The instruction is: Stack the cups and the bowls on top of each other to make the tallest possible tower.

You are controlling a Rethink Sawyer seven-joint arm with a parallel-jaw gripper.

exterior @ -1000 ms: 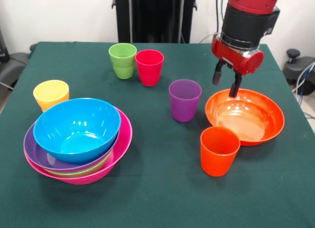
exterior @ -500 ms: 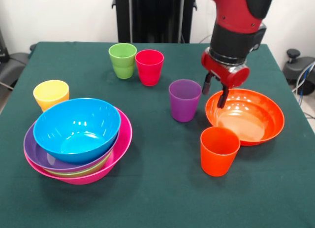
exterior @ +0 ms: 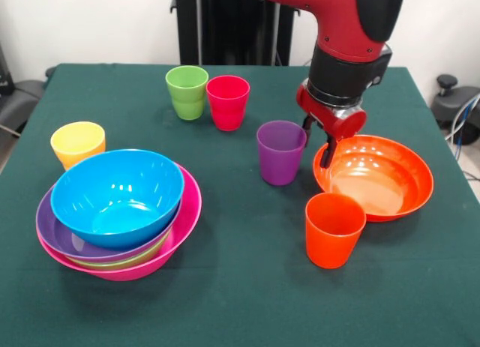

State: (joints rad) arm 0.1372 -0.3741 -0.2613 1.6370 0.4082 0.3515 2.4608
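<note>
Your gripper (exterior: pixel 316 141) hangs with its two dark fingers spread apart and nothing between them — one finger sits just beside the purple cup (exterior: pixel 281 152), the other over the near-left rim of the orange bowl (exterior: pixel 373 176); you cannot tell whether it touches that rim. The orange cup (exterior: pixel 334 228) stands in front of that bowl, hiding part of its edge. The tower (exterior: pixel 118 212) sits well apart: blue bowl (exterior: pixel 116 195) nested in the green, purple and pink ones, the green barely showing. The yellow cup (exterior: pixel 77 143) stands behind it — the green cup (exterior: pixel 187 91) and red cup (exterior: pixel 227 101) side by side farther back
</note>
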